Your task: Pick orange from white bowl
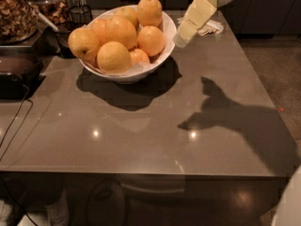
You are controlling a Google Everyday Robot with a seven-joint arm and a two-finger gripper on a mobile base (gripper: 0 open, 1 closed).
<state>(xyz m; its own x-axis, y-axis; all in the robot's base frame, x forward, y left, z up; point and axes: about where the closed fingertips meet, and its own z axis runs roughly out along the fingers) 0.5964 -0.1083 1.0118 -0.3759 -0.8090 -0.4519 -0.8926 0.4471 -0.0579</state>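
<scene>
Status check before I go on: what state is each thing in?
Largest smooth deep-orange orange: in the bowl's pile, not gripped.
Wide glossy white ceramic bowl: upright on the grey table, heaped with oranges.
Cream two-finger gripper: in the air beside the bowl's right rim, clear of the oranges.

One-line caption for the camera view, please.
The pincer hovers beside the white bowl on a grey countertop; the orange, largest of its pile, lies untouched.
</scene>
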